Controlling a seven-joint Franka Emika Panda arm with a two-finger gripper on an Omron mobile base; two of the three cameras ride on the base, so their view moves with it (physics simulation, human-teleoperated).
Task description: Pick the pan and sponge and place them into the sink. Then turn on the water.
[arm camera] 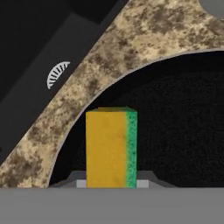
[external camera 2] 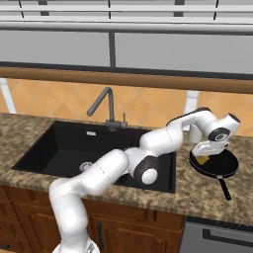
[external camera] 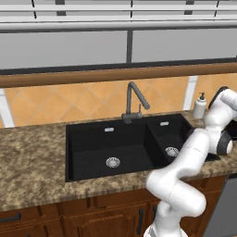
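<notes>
The black pan [external camera 2: 217, 167] lies on the counter right of the sink [external camera 2: 74, 143], its handle pointing toward the front edge. My gripper [external camera 2: 203, 154] hangs over the pan's left side, shut on the yellow and green sponge [external camera 2: 201, 159]. In the hand view the sponge [arm camera: 111, 146] stands upright between the fingertips [arm camera: 78, 182], with the pan [arm camera: 183, 131] below it and the sink [arm camera: 35, 52] at the upper left. In the left base view the sink [external camera: 111, 143] lies at the centre. Water is out of view at the grey faucet [external camera: 134, 99].
A white soap dispenser [external camera: 199, 105] stands at the back of the counter right of the sink. The faucet [external camera 2: 106, 107] rises behind the right part of the large basin. The arm stretches across the small basin [external camera: 169, 139]. Speckled stone counter [external camera: 32, 162] surrounds the sink.
</notes>
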